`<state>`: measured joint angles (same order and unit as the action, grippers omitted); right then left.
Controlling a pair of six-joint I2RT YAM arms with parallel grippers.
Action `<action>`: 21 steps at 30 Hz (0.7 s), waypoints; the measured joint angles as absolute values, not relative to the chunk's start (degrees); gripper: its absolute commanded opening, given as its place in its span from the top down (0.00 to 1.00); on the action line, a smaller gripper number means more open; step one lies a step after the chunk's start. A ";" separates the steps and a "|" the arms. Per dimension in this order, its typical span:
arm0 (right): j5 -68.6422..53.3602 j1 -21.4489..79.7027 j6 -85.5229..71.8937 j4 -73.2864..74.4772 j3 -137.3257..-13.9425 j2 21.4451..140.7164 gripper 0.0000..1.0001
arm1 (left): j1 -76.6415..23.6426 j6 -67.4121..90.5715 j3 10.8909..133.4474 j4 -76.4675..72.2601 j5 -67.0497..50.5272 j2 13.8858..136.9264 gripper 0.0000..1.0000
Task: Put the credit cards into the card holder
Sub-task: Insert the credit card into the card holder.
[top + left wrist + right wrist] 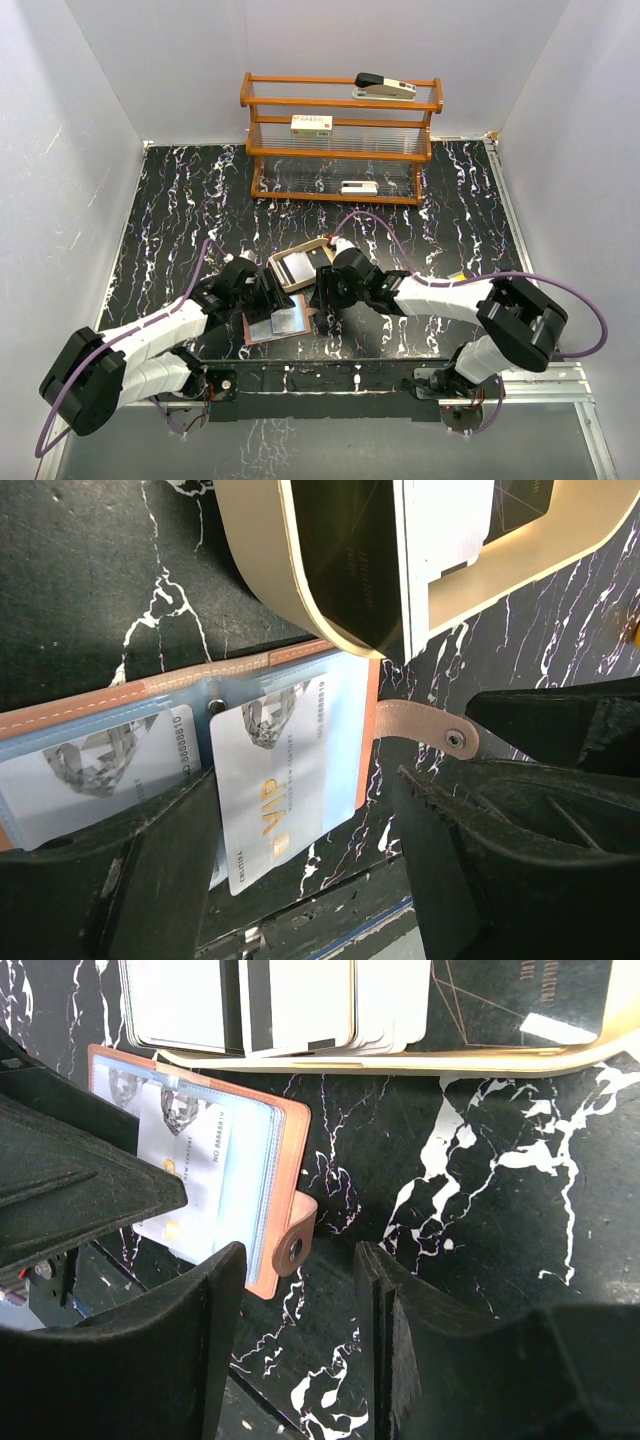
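Now the silvery card sits only partly in one pocket of the card holder. In the left wrist view its free end sticks out toward 6 o'clock and leans a little toward 5 o'clock. The card holder lies open and flat on the table, just at 6 o'clock of the tray, where the remaining cards wait. The left hand hangs over the free end with its fingers apart, clamped on nothing. The right hand is also spread and empty, near the strap.

I judge the step is to seat this card. It is better first to straighten it along the pocket, then to push its long edge toward 3 o'clock, low and slowly. Meanwhile the other hand should press the leather, so that the holder does not slide against the tray.
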<state>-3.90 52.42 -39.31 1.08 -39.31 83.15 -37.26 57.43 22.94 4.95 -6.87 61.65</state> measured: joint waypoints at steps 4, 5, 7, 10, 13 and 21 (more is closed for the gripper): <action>-4.49 52.49 -39.09 0.89 -40.14 85.34 0.64 | -37.26 57.43 22.92 3.68 -7.09 62.83 0.36; -4.49 52.49 -39.07 0.91 -40.21 85.78 0.69 | -37.26 57.43 22.92 3.40 -7.18 63.02 0.36; -4.49 52.51 -38.98 0.89 -40.29 86.39 0.81 | -37.26 57.43 22.92 2.79 -7.49 63.46 0.36; -4.49 52.58 -38.92 0.86 -40.32 86.74 0.93 | -37.26 57.47 22.90 1.85 -7.99 63.94 0.37; -4.54 52.84 -38.85 0.64 -40.36 86.74 0.97 | -37.26 57.65 22.90 0.69 -8.60 64.71 0.38; -4.89 54.43 -40.10 -1.43 -40.25 86.74 1.00 | -37.26 58.57 22.85 -2.15 -10.09 66.43 0.39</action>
